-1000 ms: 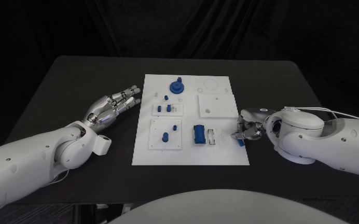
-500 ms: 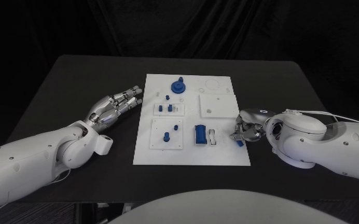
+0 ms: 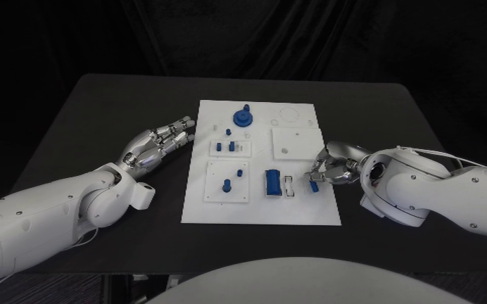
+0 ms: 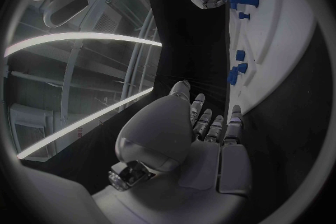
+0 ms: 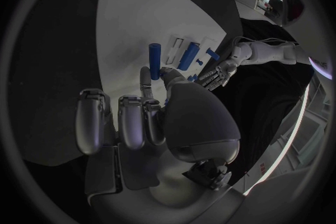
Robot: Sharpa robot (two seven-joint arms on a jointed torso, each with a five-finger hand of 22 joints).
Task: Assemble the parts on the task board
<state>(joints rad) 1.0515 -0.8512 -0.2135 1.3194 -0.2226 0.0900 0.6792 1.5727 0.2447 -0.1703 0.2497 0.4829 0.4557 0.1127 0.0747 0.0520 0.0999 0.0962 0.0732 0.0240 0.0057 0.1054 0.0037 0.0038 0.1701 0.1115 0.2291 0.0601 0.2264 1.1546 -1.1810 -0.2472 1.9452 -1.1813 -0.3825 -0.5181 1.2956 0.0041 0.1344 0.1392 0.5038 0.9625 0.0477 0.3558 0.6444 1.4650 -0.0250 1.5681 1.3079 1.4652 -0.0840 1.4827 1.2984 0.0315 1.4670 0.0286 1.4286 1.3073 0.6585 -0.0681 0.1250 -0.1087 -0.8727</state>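
The white task board (image 3: 305, 209) lies mid-table. My right hand (image 3: 333, 167) hovers at the board's right edge and pinches a small blue peg (image 3: 314, 186) between thumb and finger; the same peg (image 5: 154, 60) stands out from the fingertips in the right wrist view, over the board (image 5: 133, 5). Beside the peg is a blue block (image 3: 271, 181) next to a narrow white slot piece (image 3: 289, 186). A blue round knob (image 3: 241, 117) stands at the far end. Small blue pegs (image 3: 230, 147) sit in the left plates. My left hand (image 3: 157, 146) lies open left of the board, fingers straight.
A square white plate (image 3: 295, 143) sits on the board's right half, just beyond my right hand. Bare black table (image 3: 112, 107) surrounds the board. The left wrist view shows the left hand (image 4: 210, 129) short of the board's edge (image 4: 287, 39).
My right hand has moved left and slightly away from me, carrying the blue peg from beside the board's right edge to over it. The left hand has stayed still.
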